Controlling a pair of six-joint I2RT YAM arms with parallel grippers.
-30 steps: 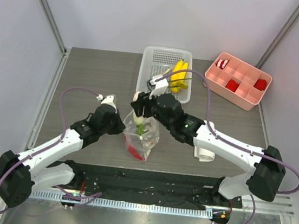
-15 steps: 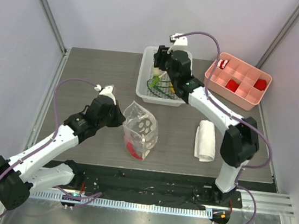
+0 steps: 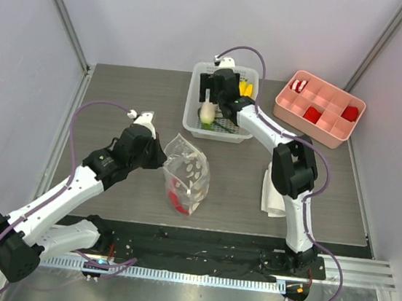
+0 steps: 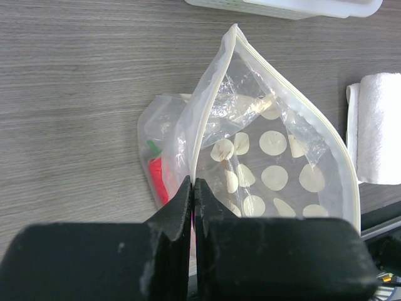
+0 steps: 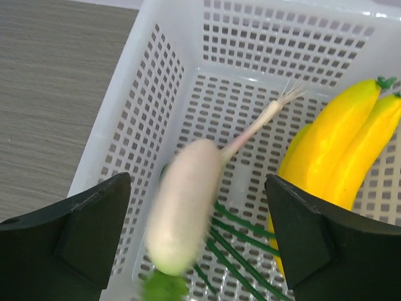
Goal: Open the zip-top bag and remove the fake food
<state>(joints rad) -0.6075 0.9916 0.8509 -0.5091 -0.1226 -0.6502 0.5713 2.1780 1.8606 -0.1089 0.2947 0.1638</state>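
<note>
The polka-dot zip-top bag (image 3: 187,174) stands open on the table, with a red chili (image 3: 177,199) still inside near its bottom. My left gripper (image 3: 162,159) is shut on the bag's zip edge (image 4: 199,145); the chili (image 4: 158,180) shows through the plastic. My right gripper (image 3: 209,101) is open over the white basket (image 3: 197,82). A white radish (image 5: 185,204), blurred by motion, is loose between its fingers above the basket floor. Yellow bananas (image 5: 338,147) and green stems (image 5: 241,244) lie in the basket (image 5: 131,122).
A rolled white cloth (image 3: 275,189) lies right of the bag; it also shows in the left wrist view (image 4: 378,125). A pink tray (image 3: 320,108) with red blocks stands at the back right.
My right gripper carried the radish from the bag to the basket, then opened; the radish is dropping free. My left gripper has kept its hold on the bag's edge.
</note>
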